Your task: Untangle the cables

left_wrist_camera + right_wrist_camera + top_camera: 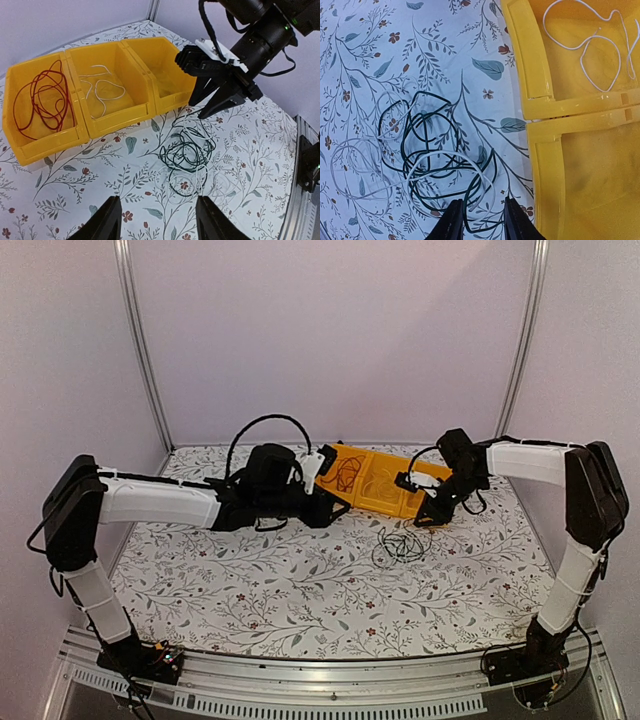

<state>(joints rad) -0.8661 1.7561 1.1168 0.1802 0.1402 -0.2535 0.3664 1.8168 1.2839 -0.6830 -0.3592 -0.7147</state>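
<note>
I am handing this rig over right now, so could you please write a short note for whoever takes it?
Left pincer: open, empty, hovering.
Right pincer: open, low over the dark green cable, strands between its fingers.
Done: red cable in the end bin, white cable in the middle bin.
To do: dark green cable and a pale cable, tangled on the table beside the empty third bin.

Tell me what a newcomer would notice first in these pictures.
The row of three bright yellow plastic bins at the far middle of the table stands out, a red-brown cable coiled in the left one and a thin white wire in the middle one. Before them lies a loose tangle of dark green and white wires, the right arm's jaws open over it.
</note>
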